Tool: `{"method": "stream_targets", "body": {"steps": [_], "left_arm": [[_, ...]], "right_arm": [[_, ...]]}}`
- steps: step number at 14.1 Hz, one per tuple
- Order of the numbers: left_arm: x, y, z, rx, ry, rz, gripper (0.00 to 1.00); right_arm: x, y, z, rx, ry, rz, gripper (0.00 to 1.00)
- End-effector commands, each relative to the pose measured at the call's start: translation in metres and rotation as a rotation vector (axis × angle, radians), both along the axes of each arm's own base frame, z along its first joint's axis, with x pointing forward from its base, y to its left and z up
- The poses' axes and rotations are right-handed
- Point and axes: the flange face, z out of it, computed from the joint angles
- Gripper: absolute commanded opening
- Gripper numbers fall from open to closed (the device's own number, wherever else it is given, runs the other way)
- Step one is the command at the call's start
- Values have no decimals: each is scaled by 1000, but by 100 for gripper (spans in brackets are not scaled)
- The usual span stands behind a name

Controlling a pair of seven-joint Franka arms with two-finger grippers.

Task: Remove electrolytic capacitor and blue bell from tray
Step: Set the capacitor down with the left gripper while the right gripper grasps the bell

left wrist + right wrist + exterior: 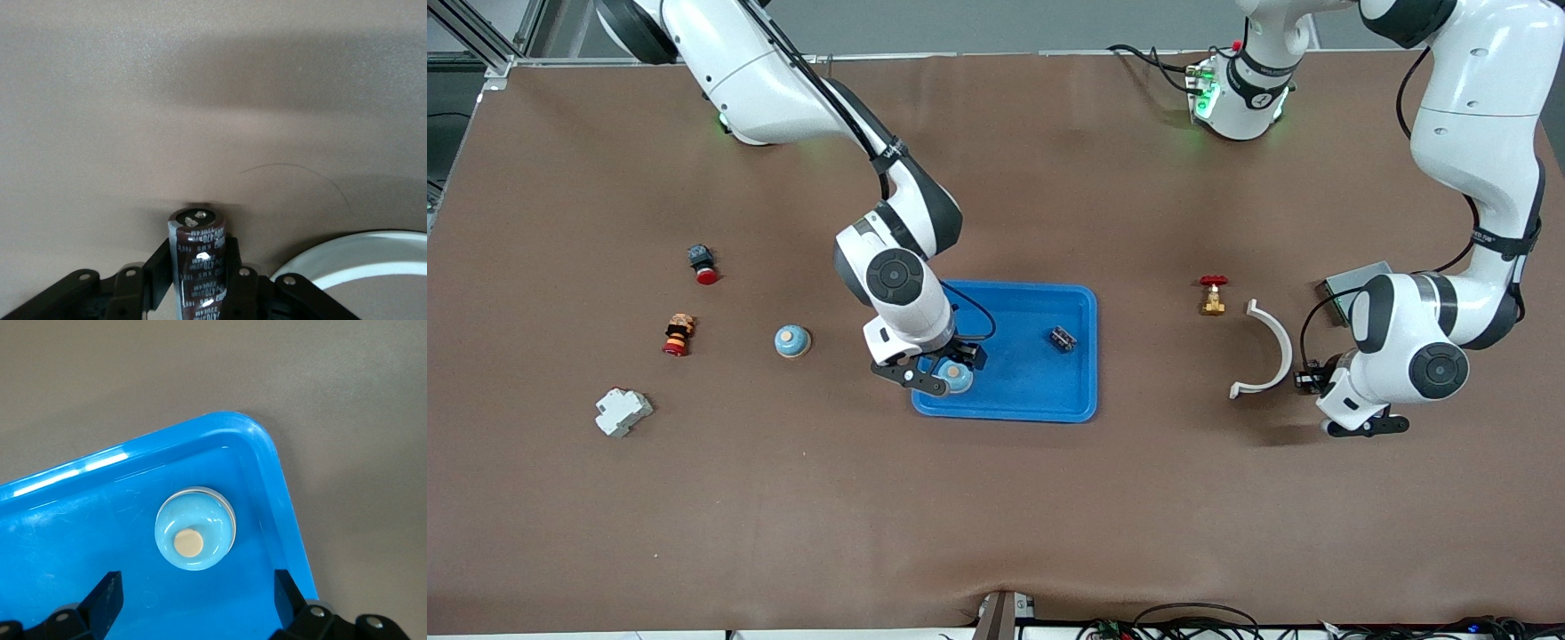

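Blue bell (pixel 195 537) (cream button) — blue tray (pixel 280 487); brown capacitor (pixel 197 257).

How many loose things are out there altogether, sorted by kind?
Blue bells: 2
Capacitors: 2
Red-capped buttons: 2
Blue tray: 1
Red-handled brass valve: 1
White curved piece: 1
White block: 1
Grey box: 1
Total: 11

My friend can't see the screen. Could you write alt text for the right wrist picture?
A round blue bell with a cream button sits in a corner of a blue tray on a brown table, with the open right gripper above it.
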Motion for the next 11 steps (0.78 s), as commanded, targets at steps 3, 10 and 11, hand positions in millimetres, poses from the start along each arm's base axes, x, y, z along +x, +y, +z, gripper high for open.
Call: {"method": "stream_targets", "body": {"steps": [3,10,11], "left_arm": [[3,2,4,8,-14,-21,100],[15,7,83,31,15,5,100],[16,5,93,33,31,8,100]], "right_arm": [[11,10,-13,6,-15,-32,100],[12,16,-38,14,-48,-34,100],[12,16,-38,13,-49,-33,100]]}}
